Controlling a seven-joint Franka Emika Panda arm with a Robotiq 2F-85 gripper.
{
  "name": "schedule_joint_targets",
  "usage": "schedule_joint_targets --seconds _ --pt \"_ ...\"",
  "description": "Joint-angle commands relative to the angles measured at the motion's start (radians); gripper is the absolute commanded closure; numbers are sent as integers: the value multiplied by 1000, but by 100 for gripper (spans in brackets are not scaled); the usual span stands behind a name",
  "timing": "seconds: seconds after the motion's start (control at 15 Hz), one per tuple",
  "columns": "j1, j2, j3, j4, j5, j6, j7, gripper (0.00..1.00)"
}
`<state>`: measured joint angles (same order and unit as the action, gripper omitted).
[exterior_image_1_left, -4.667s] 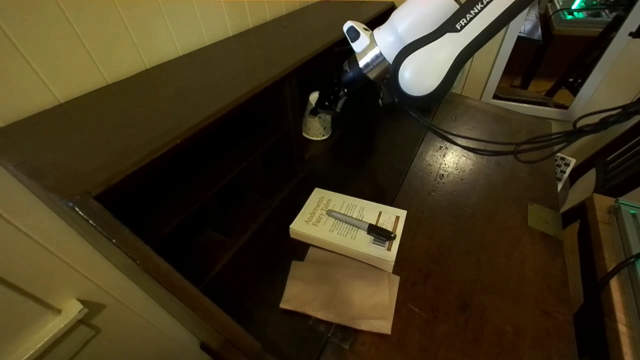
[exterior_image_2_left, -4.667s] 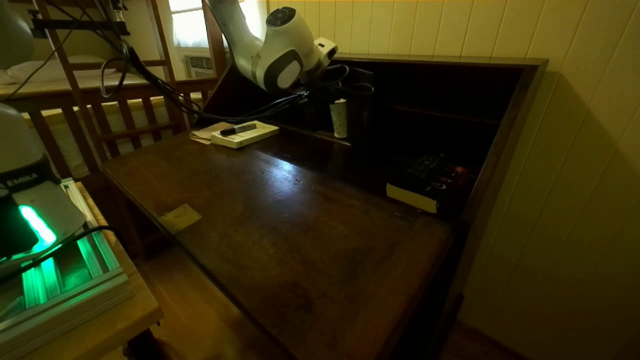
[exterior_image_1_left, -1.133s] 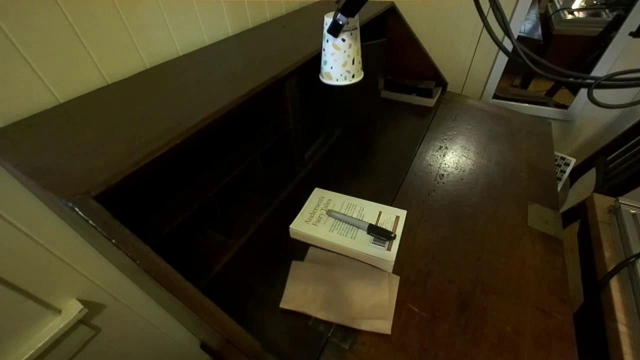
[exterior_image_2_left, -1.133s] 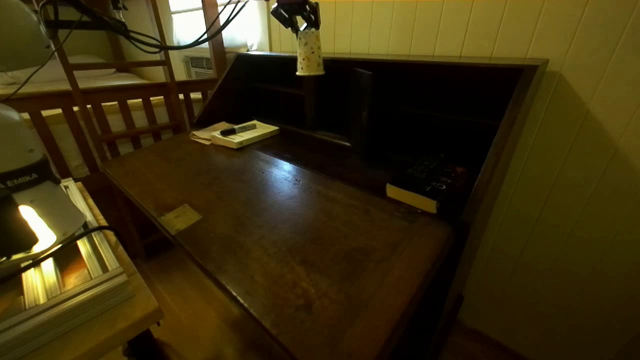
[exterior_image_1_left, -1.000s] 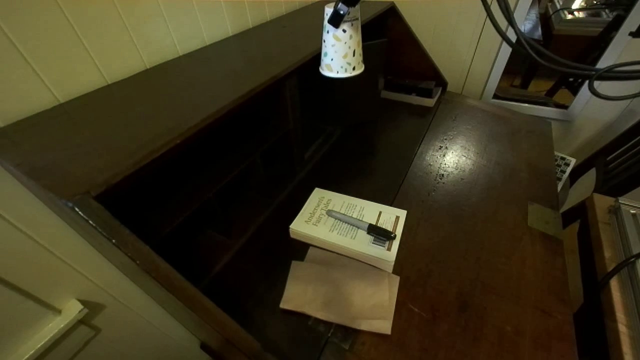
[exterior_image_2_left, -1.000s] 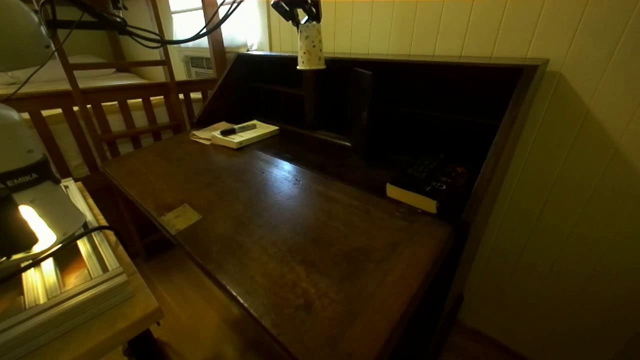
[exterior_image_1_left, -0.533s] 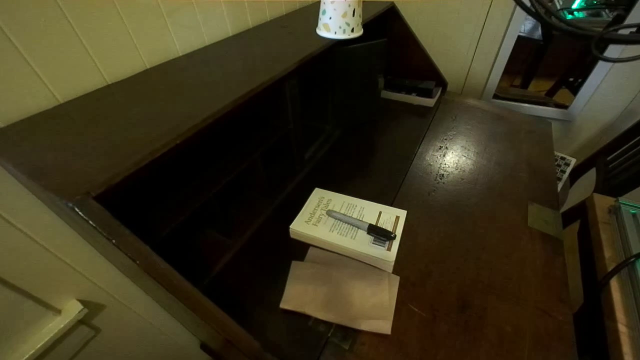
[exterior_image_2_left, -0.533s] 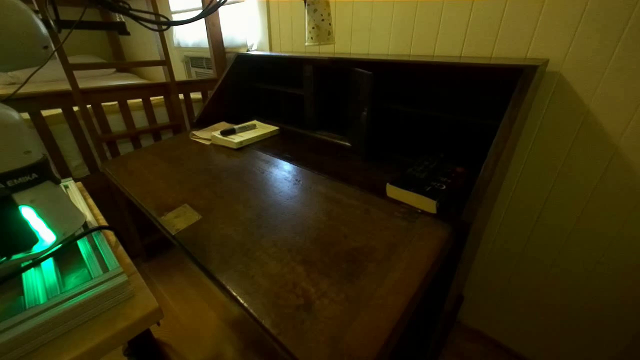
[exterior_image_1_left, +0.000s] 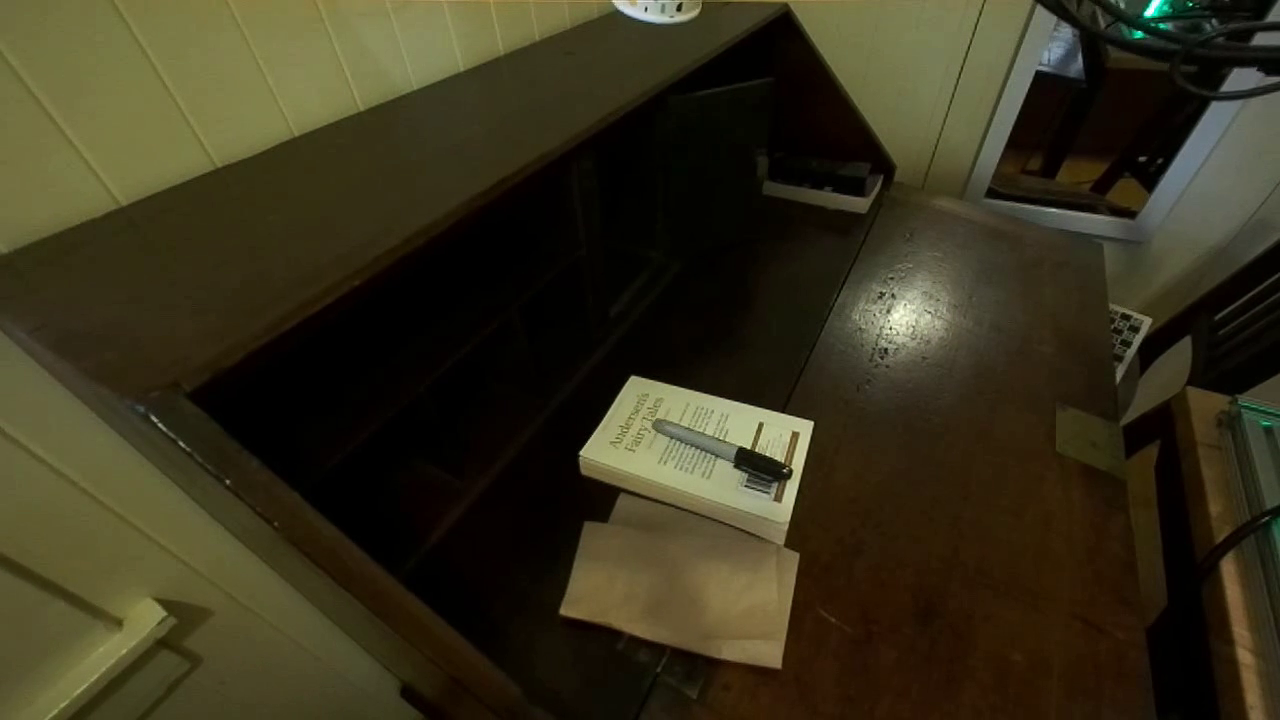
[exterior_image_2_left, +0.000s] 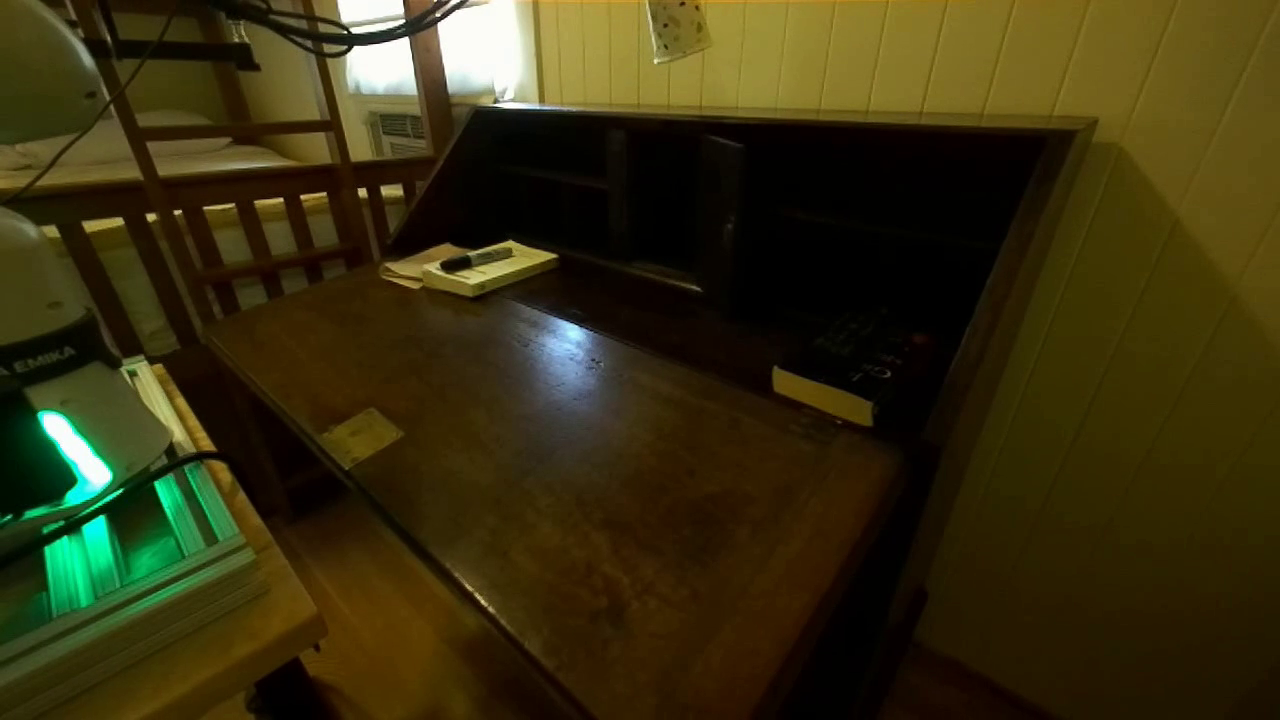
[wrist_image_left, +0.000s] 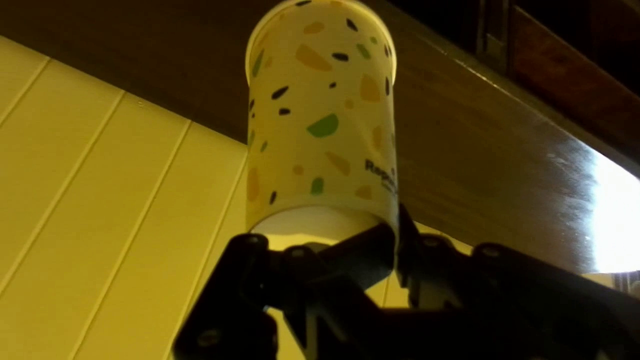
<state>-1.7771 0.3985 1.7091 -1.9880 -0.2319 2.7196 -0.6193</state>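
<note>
End effector (wrist_image_left: 397, 245) holds the paper cup (wrist_image_left: 320, 115) aloft. To manage this well, we judge, we should press only as hard as the thin side bears, turn the wrist slowly and give the cup room on all sides, since a knock could pivot it about so narrow a grip. Fingers drawn together, only the cup's side pinched between them: one finger inside the near end's edge, one outside. Cup extends beyond the fingertips, lipped end farthest out. Past it, as the wrist view has it, we note the top ledge (wrist_image_left: 500, 150) and the panelled wall (wrist_image_left: 125, 200). In an exterior view the paper cup (exterior_image_2_left: 680, 30) hangs slightly tilted, apart from the top ledge. Well below the end effector, on the desk (exterior_image_1_left: 960, 480), we log a pale book (exterior_image_1_left: 680, 475) with a marker (exterior_image_1_left: 722, 450) lying on it and brown paper (exterior_image_1_left: 680, 590) just beside; whether the paper runs under the book we cannot tell. Also well below, toward the desk's opposite end: a dark book (exterior_image_2_left: 850, 365).
</note>
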Motion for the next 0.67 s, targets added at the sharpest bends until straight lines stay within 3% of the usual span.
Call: schedule_joint_targets --seconds 0.0,0.33,0.6 --pt "51 -58 -86 -45 -77 136 26 99" --pt "150 -102 -233 -110 -123 373 22 99" --pt "281 -93 -380 -143 -139 527 23 99"
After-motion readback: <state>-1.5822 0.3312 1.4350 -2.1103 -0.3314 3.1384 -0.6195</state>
